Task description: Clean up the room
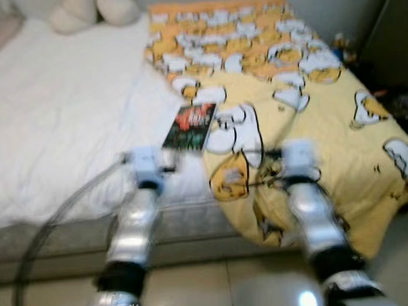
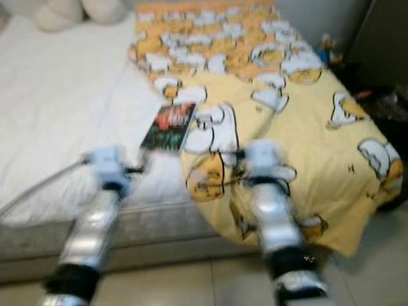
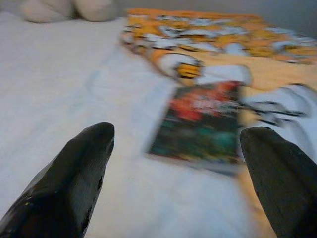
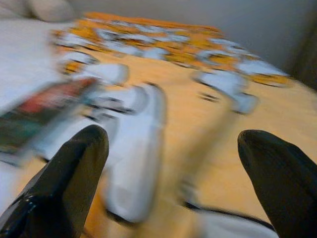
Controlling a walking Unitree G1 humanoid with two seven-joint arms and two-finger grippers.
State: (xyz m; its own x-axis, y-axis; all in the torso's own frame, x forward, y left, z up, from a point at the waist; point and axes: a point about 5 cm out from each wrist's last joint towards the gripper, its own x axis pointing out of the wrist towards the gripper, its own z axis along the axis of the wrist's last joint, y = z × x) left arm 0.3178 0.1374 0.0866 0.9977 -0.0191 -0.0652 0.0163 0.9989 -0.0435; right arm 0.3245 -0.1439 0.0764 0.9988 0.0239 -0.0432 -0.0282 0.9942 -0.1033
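So here's the scene, a bit motion-blurred. Far left is the bed (image 1: 47, 133) with its white sheet, and a couple of cream plush toys (image 1: 93, 10) sit up at the head end. A grey cable (image 1: 54, 217) loops down off the left arm toward the tiled floor (image 1: 196, 285). The left end effector (image 3: 173, 163) is held out over the near edge of the mattress, fingers (image 3: 74, 173) spread wide with nothing between them, pointed at the book (image 1: 189, 126). That book has a dark cover with red on it and lies flat on the sheet, right along the edge of the yellow cartoon blanket (image 1: 303, 101). The right end effector (image 4: 173, 168) hovers over the blanket, also wide open and empty. Far right, beside the bed, there's some dark clutter (image 1: 398, 104) I can't make out.
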